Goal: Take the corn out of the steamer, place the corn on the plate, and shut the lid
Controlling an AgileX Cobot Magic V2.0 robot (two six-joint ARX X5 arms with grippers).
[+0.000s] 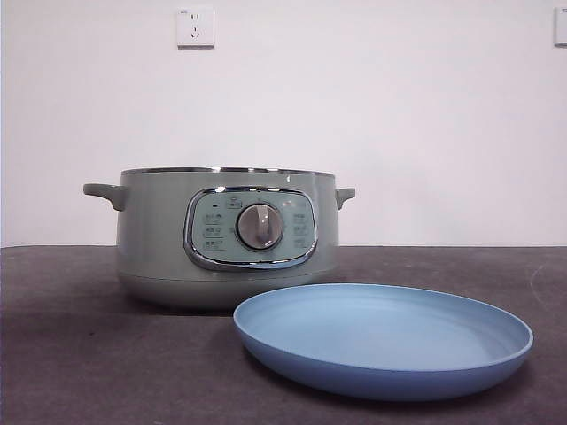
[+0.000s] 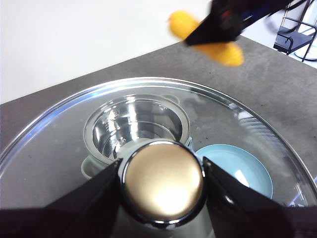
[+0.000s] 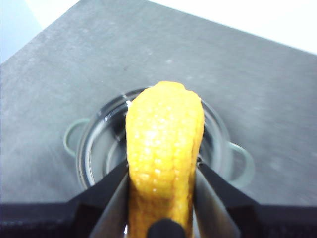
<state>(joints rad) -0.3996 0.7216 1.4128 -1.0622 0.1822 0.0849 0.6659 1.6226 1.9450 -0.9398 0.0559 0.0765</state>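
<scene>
Two arms are working high above the dark grey table, neither one showing in the front view. The round sage-green steamer with its chrome-framed panel and silver dial is standing uncovered, and the wide matte blue plate is lying bare just in front of it, toward one side; nothing is blocking either of them. A white wall socket is sitting on the wall behind. The left gripper is clamping the round, shiny, golden-looking knob of the chrome-rimmed glass lid, holding it in the air over the pot and plate. The right gripper is gripping the bumpy yellow-orange corn between its jaws, in the air off to the right of the steamer, one tapered end pointing away from the camera.
</scene>
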